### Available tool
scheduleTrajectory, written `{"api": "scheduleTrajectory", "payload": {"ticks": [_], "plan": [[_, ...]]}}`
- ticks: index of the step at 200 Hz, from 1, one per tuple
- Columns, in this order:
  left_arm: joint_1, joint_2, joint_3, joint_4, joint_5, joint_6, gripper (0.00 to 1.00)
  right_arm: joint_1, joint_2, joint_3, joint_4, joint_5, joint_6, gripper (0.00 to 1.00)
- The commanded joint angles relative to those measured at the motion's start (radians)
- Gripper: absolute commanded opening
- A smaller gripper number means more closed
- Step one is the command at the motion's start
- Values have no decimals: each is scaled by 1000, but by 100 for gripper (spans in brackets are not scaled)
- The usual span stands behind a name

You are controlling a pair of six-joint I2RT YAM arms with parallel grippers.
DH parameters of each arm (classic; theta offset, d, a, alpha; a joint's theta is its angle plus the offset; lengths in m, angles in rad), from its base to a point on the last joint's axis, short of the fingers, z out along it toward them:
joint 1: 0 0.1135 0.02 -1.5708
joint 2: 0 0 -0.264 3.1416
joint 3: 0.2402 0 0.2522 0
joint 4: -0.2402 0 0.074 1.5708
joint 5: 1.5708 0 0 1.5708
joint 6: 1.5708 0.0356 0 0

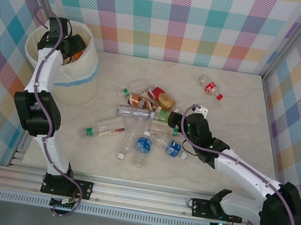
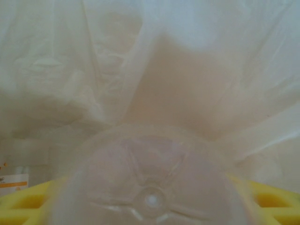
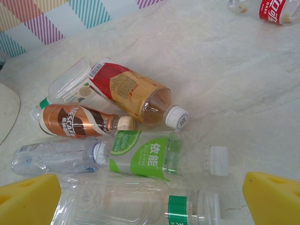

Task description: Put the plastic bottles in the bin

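The bin [image 1: 84, 75] stands at the far left, and my left gripper [image 1: 70, 47] is down inside its mouth. In the left wrist view a clear plastic bottle [image 2: 150, 183] shows its base between the yellow pads [image 2: 23, 201], with the bin's pale lining behind; whether the pads press on it I cannot tell. My right gripper [image 1: 182, 121] hovers open over the pile of plastic bottles [image 1: 149, 118] mid-table. Between and just beyond its yellow fingers [image 3: 28, 199] lie a clear bottle with a green band [image 3: 140, 204] and a green-labelled one [image 3: 150, 159].
Beyond these lie a brown-labelled bottle [image 3: 70, 121] and a red-and-orange one [image 3: 133, 91]. A red-labelled bottle [image 1: 211, 88] lies apart at the back right. Two blue-labelled bottles [image 1: 143, 144] and a green-capped one [image 1: 104, 129] lie nearer the arms. Checked walls enclose the table.
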Motion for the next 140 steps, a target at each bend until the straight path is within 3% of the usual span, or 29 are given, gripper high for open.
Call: {"api": "scheduleTrajectory", "payload": {"ticks": [1, 24, 60, 140], "plan": [[18, -49, -1, 12, 27, 6, 76, -18, 19, 37, -19, -8, 17, 100], [18, -92, -37, 47, 38, 9, 82, -44, 36, 53, -59, 16, 36, 100], [18, -143, -58, 55, 40, 8, 87, -113, 64, 76, -63, -34, -61, 100], [18, -319, -184, 131, 130, -18, 95, -427, 258, 280, -174, -349, -374, 100]]}}
